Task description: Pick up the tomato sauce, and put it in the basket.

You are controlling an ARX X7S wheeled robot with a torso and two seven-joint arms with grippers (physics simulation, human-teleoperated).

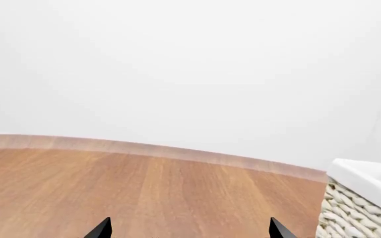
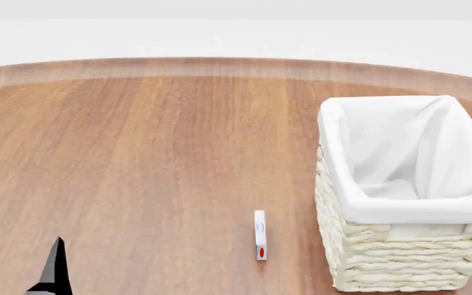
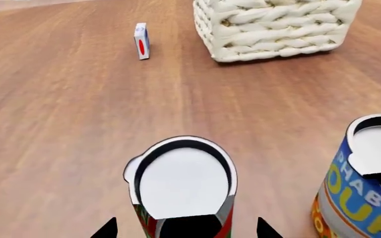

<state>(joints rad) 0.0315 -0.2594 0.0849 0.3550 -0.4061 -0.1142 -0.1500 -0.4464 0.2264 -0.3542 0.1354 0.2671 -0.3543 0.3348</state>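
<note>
The tomato sauce (image 3: 182, 186), a small can with a red and green label and a white top, stands upright on the wooden table, between the tips of my right gripper (image 3: 185, 229). The jaws are open, one on each side of the can, apart from it. The basket (image 2: 400, 196), cream wicker with a white liner, stands at the right in the head view and shows far off in the right wrist view (image 3: 273, 27) and at the edge of the left wrist view (image 1: 362, 203). My left gripper (image 1: 189, 229) is open and empty over bare wood, low at the left in the head view (image 2: 19, 267).
A blue-and-yellow soup can (image 3: 366, 183) stands close beside the tomato sauce. A small white box with a red spot (image 2: 260, 235) stands on edge left of the basket, also in the right wrist view (image 3: 141, 40). The table's far edge (image 2: 219, 64) curves before a white wall.
</note>
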